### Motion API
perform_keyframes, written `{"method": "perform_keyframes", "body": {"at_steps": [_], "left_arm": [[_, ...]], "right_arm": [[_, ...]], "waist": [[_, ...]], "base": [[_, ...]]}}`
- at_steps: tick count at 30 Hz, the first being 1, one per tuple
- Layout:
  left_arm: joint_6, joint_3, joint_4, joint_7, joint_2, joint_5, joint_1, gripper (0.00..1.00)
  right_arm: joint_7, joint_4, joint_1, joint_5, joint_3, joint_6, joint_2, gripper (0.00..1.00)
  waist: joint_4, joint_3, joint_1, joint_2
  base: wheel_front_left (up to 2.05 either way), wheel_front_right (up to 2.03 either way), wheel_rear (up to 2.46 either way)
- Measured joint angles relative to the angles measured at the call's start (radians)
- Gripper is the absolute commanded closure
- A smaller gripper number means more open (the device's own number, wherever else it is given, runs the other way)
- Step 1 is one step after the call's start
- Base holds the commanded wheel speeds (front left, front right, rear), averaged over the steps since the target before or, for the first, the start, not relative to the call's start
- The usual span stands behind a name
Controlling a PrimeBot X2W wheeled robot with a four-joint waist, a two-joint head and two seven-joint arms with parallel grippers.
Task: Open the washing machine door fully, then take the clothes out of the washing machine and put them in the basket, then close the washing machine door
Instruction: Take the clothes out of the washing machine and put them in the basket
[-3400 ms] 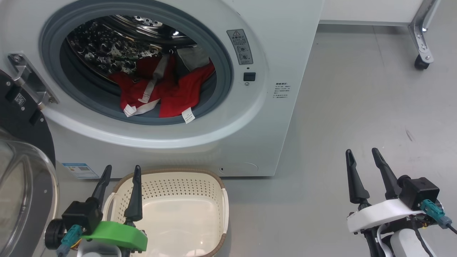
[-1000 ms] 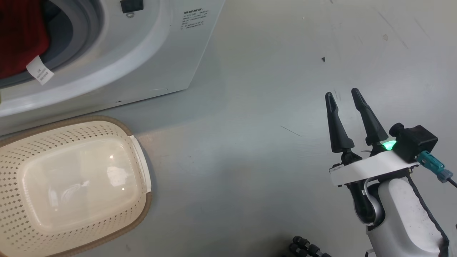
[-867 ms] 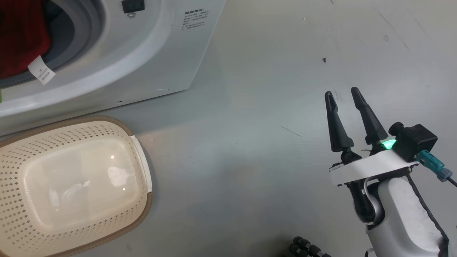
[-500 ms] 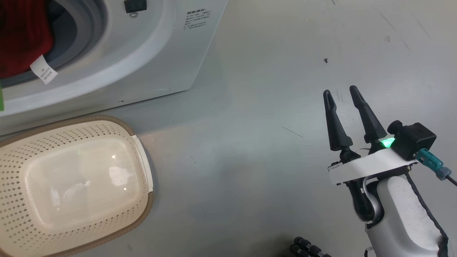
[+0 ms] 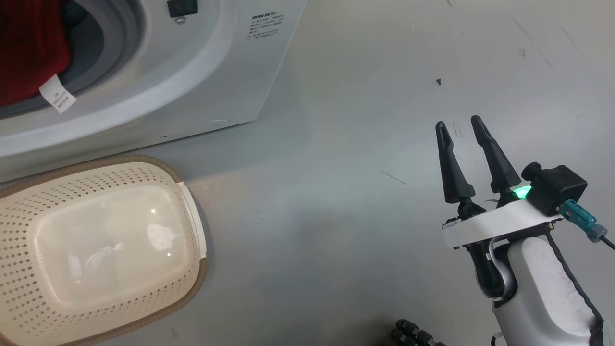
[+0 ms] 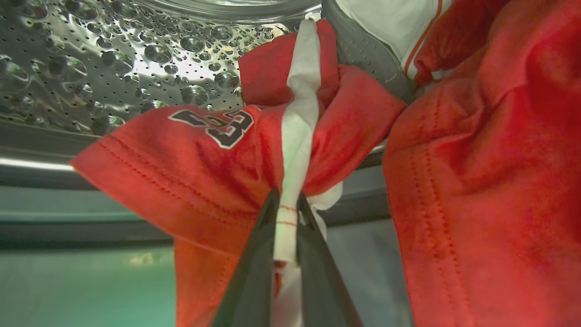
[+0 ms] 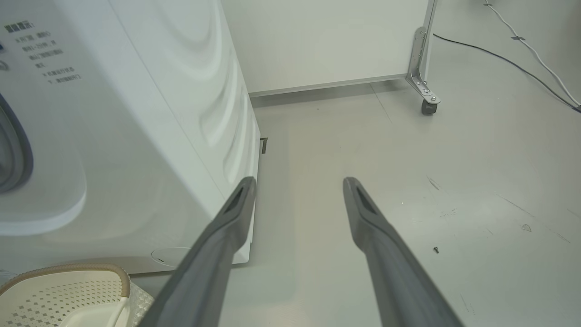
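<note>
1. The left end effector (image 6: 287, 202) sits at the lower middle of the left wrist view, clenched on a white strip (image 6: 297, 122) of the clothes (image 6: 195, 168). Its two dark fingers (image 6: 254, 272) pinch the strip from both sides.
2. The strip runs up across a bunched red jersey (a black-and-white number shows on it, partly folded over). More red fabric takes up the right side of that view.
3. Behind the clothes, at the upper left of that view, curves the perforated steel drum (image 6: 91, 59).
4. The right end effector (image 5: 459, 124) is released, its fingers spread and gripping nothing. It is at the right of the head view, over the grey floor (image 5: 336, 216).
5. The washing machine (image 5: 206, 81) fills the upper left of the head view. Red cloth with a white tag (image 5: 56, 100) lies in its opening, against the grey gasket.
6. The basket (image 5: 120, 180) stands on the floor at the lower left, just below the machine's front, with its glossy cream bottom in plain sight.
</note>
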Motion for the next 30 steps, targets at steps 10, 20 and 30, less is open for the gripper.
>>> {"method": "perform_keyframes", "body": {"at_steps": [10,20,30], "left_arm": [[0.009,0.016,0.021,-0.105,-0.034,-0.024,-0.001,1.0],[0.013,0.044,0.025,-0.27,-0.105,-0.08,0.041,1.0],[-0.013,0.043,0.029,-0.404,-0.171,-0.121,0.129,1.0]], "right_arm": [[0.0,0.012,0.0,-0.003,-0.012,0.0,-0.001,0.0],[0.0,0.026,0.001,-0.026,-0.031,0.0,-0.009,0.0],[0.0,0.041,0.036,-0.039,-0.044,0.0,-0.025,0.0]], "waist": [[0.015,-0.034,0.0,0.0],[0.044,-0.102,0.0,0.0],[0.093,-0.193,0.0,0.0]], "base": [[0.0,0.0,0.0],[0.0,0.0,0.0],[0.0,0.0,0.0]]}}
